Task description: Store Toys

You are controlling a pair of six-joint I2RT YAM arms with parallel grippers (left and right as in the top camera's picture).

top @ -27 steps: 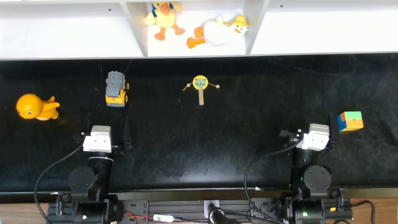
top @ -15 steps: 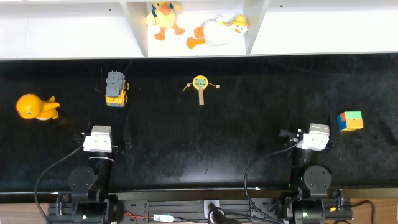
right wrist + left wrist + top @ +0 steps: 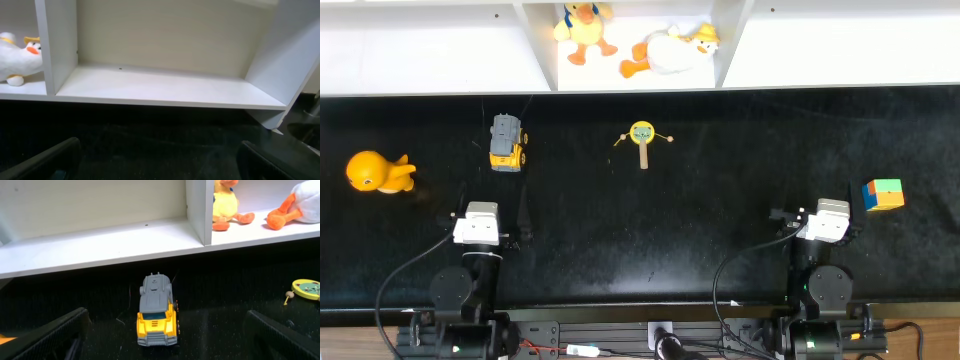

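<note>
While both arms stand at the near edge of the black worktop [image 3: 700,220], a white shelf unit [image 3: 430,60] runs along its far edge. The left gripper [image 3: 167,352] is towards the near-left corner, its fingers [image 3: 55,337] spread wide and holding nothing. The right gripper [image 3: 160,167], towards the near-right corner, likewise has its fingers [image 3: 282,160] wide apart and empty. In the shelf's middle compartment a white plush duck [image 3: 670,52] lies on its side, with a yellow plush duck [image 3: 583,28] just beside it. An orange toy duck [image 3: 378,172] sits by the worktop's left edge. A grey-and-yellow toy truck [image 3: 157,314] stands between the left gripper and the shelf. A multicoloured cube [image 3: 883,194] rests by the right edge, near the right gripper. A small rattle drum [image 3: 642,140] with a wooden handle lies mid-worktop, nearer the far edge.
</note>
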